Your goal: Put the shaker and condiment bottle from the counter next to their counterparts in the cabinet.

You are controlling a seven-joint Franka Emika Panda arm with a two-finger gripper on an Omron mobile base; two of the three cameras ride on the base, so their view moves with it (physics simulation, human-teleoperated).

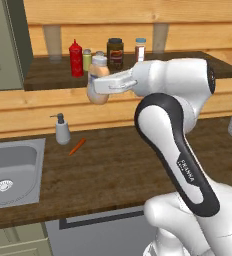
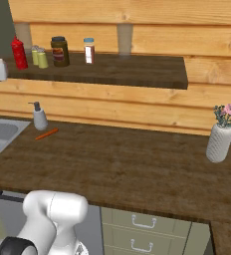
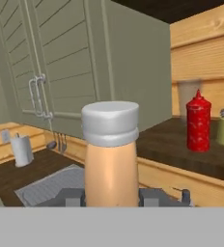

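The left base view looks forward and down from behind the arm, with the red squeeze bottle [image 1: 76, 58] upper left of centre. The right base view (set further right) shares that bottle [image 2: 19, 53] and shelf. The hand view sits close, facing the bottle [image 3: 198, 121] level.

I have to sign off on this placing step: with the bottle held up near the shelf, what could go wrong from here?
1. The white-capped peach-orange condiment bottle, gripped low in the jaws, stands level with the dark wooden shelf's front edge; pushed straight in, its base might catch the board.
2. The red pointed-cap squeeze bottle and two small yellow-green shakers stand close together there; a wide approach might topple them.
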